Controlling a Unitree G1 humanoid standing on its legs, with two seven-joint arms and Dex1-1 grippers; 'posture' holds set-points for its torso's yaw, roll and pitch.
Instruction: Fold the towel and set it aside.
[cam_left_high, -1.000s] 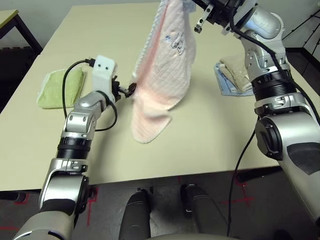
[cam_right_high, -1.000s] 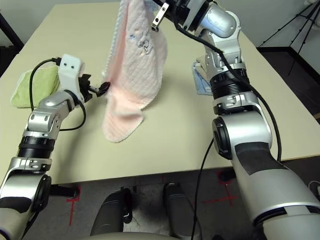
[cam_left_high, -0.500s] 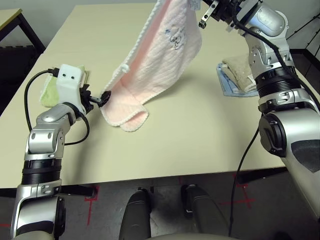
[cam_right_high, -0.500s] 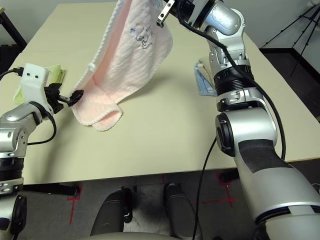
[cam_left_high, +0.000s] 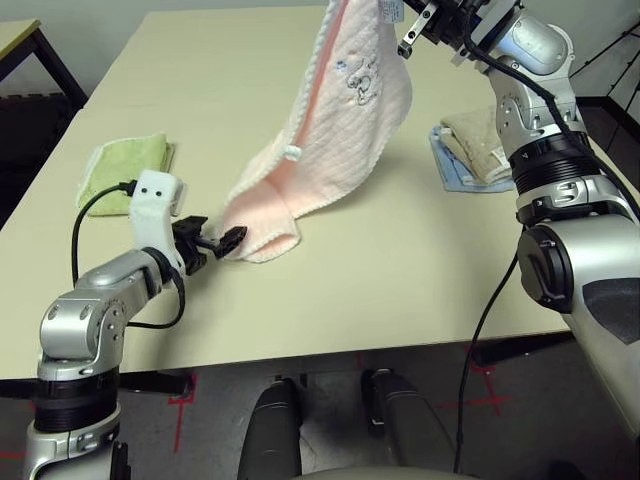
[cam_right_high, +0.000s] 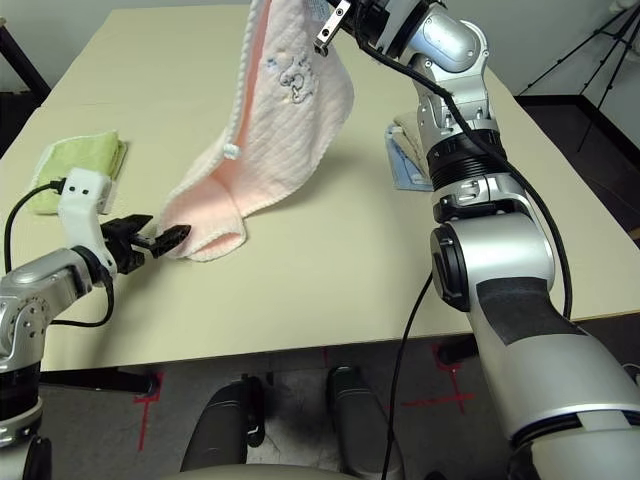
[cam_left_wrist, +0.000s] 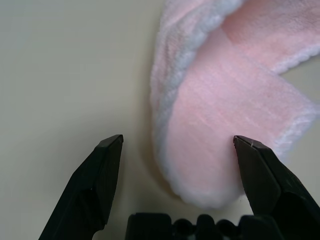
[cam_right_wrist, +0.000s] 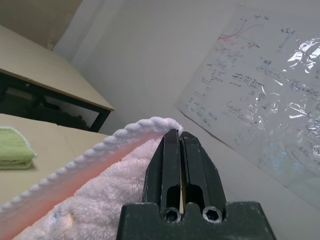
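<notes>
The pale pink towel (cam_left_high: 340, 130) hangs from my right gripper (cam_left_high: 410, 30), which is held high over the far side of the table, shut on the towel's white top edge (cam_right_wrist: 150, 125). The towel slopes down to the left, and its lower folded end (cam_left_high: 262, 238) rests on the table. My left gripper (cam_left_high: 230, 240) is low over the table at that end. It is open, and the towel's rounded corner (cam_left_wrist: 215, 155) lies between its fingers (cam_left_wrist: 100, 175). The grey embroidered mark (cam_left_high: 360, 80) and the white tag (cam_left_high: 292, 152) face me.
A folded green towel (cam_left_high: 125, 172) lies at the table's left. A beige towel on a blue one (cam_left_high: 475, 145) sits at the right, under my right arm. The bare tabletop (cam_left_high: 400, 270) stretches toward the front edge. A dark-framed side table (cam_left_high: 20, 35) stands far left.
My left gripper has swung out to the left, then come nearer and lower to the towel's bottom corner. The towel's lower end has shifted left and settled on the table. The right gripper barely moved.
</notes>
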